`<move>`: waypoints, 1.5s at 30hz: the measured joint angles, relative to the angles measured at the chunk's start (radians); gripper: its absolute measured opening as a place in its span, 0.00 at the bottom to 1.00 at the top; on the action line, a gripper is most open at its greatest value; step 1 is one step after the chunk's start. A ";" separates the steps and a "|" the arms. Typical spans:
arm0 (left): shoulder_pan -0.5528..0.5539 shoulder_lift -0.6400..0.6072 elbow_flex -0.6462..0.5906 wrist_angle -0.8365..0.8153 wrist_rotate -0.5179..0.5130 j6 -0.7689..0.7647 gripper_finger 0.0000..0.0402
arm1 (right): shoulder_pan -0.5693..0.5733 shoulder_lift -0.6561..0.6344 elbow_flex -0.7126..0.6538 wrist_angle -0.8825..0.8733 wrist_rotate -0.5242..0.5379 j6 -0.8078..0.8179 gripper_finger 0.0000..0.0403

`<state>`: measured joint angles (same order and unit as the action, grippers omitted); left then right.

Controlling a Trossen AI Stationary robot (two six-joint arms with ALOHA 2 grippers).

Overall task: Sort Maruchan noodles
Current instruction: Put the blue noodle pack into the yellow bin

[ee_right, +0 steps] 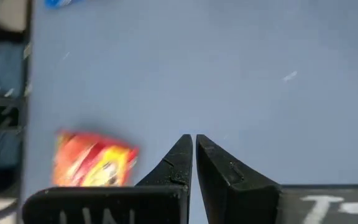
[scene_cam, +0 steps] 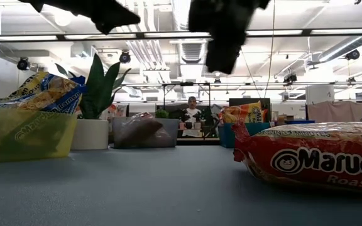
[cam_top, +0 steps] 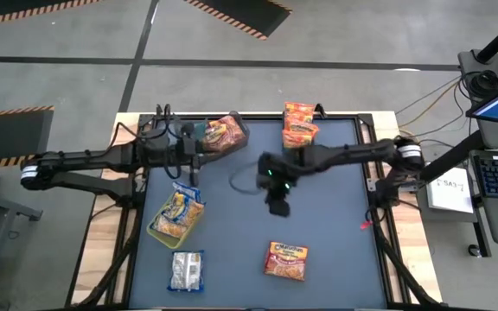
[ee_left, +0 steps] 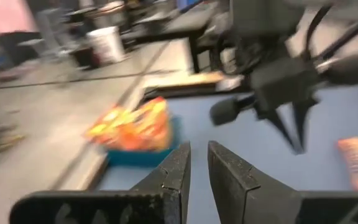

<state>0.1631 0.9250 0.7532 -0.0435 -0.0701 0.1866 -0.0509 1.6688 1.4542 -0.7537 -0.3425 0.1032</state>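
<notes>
An orange-red Maruchan noodle packet (cam_top: 285, 260) lies flat on the blue table near its front edge, and a whitish-silver packet (cam_top: 187, 270) lies left of it. Yellow-and-blue packets stand in a yellow bin (cam_top: 156, 231). My right gripper (cam_top: 279, 206) hangs shut and empty above the table's middle, behind the orange-red packet (ee_right: 92, 160). My left gripper (cam_top: 199, 161) is held in the air at the far left, close to shut with only a narrow gap, nothing between its fingers (ee_left: 182, 163).
A clear bin (cam_top: 242, 131) at the far left and a blue bin (cam_top: 294, 145) at the far middle both hold orange packets. A potted plant (scene_cam: 96, 94) stands by the far edge. A person stands in the room beyond the table. A cable (cam_top: 242, 183) hangs from my right arm over mid-table.
</notes>
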 joint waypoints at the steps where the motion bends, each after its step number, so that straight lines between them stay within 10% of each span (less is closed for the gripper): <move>1: 0.000 0.003 0.000 0.013 0.047 -0.027 0.10 | 0.024 -0.018 -0.028 0.000 -0.002 0.018 0.03; 6: -0.051 0.036 0.000 0.051 0.221 -0.189 0.10 | 0.146 -0.095 -0.173 0.009 0.000 0.074 0.03; 13: -0.271 0.147 0.058 -0.002 0.156 -0.370 0.10 | 0.297 -0.228 -0.446 0.286 0.021 0.104 0.03; 23: -0.566 0.398 0.342 -0.799 0.130 -0.707 0.10 | 0.382 -0.473 -0.698 0.570 0.227 0.150 0.03; 45: -0.754 0.787 0.416 -0.821 0.077 -0.859 0.32 | 0.383 -0.581 -0.750 0.654 0.239 0.053 0.03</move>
<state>-0.5907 1.7119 1.1691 -0.8644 0.0072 -0.6722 0.3317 1.0874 0.7039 -0.0996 -0.1032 0.1566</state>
